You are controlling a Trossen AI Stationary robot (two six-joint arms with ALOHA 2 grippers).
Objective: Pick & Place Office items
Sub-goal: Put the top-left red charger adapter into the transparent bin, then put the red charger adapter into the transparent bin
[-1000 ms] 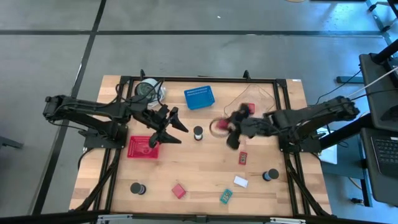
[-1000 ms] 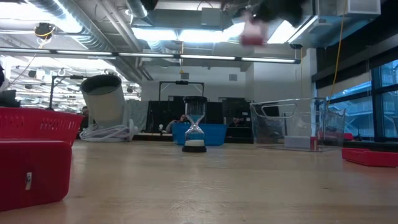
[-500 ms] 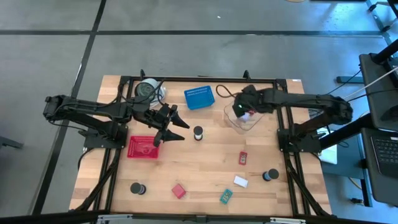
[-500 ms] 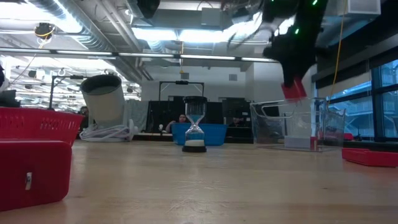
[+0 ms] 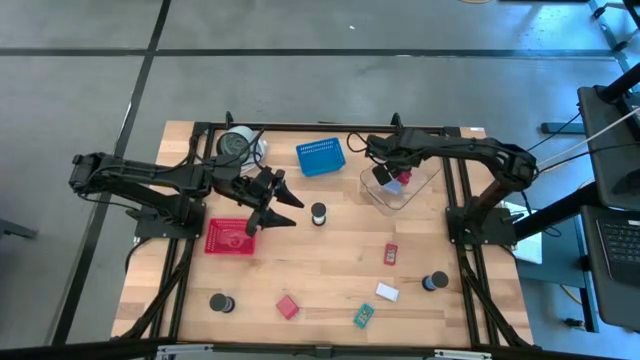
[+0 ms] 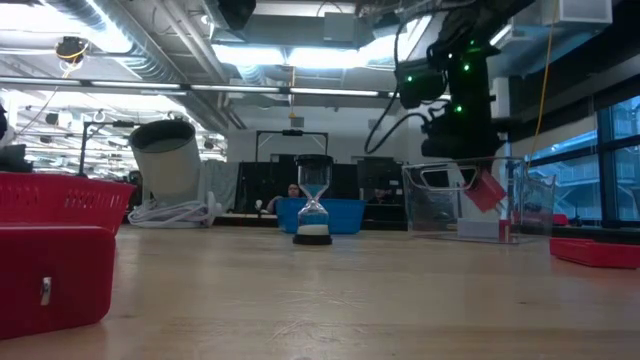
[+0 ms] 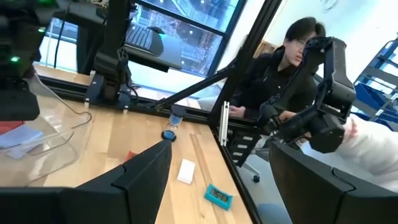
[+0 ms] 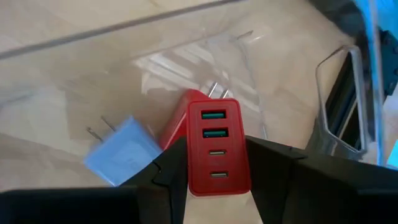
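Note:
My right gripper [image 5: 386, 176] reaches into the clear tub [image 5: 408, 192], shut on a red charger block [image 8: 213, 146]. This block also shows in the low view [image 6: 488, 190]. A light-blue charger block [image 8: 121, 158] lies on the tub floor beside it. My left gripper [image 5: 285, 203] hangs open beside the red tray [image 5: 230, 237], touching nothing. On the table rest three sand timers [image 5: 319, 212], [image 5: 434, 282], [image 5: 221, 302]. A flat red block [image 5: 390, 254], a white block [image 5: 387, 292], a teal block [image 5: 363, 316] and a red cube [image 5: 288, 306] lie there too. My right gripper pinches the red charger block between its two fingers, on the two side faces near the port end [image 8: 214, 171]. The fingers come from above, pointing down into the tub. The block hangs tilted below them, prongs [image 8: 216, 92] downward, clear of the tub floor.
The blue basket [image 5: 320, 157] and the grey-and-white cylinder [image 5: 236, 143] stand at the far edge. A black frame rail [image 5: 452, 190] runs just right of the tub. A person [image 7: 292, 56] sits beyond the table's near edge.
My right gripper has carried the red block from above the table's middle toward the far right, over the clear tub, then down into it. The block stays between the fingers and now hangs tilted inside the tub.

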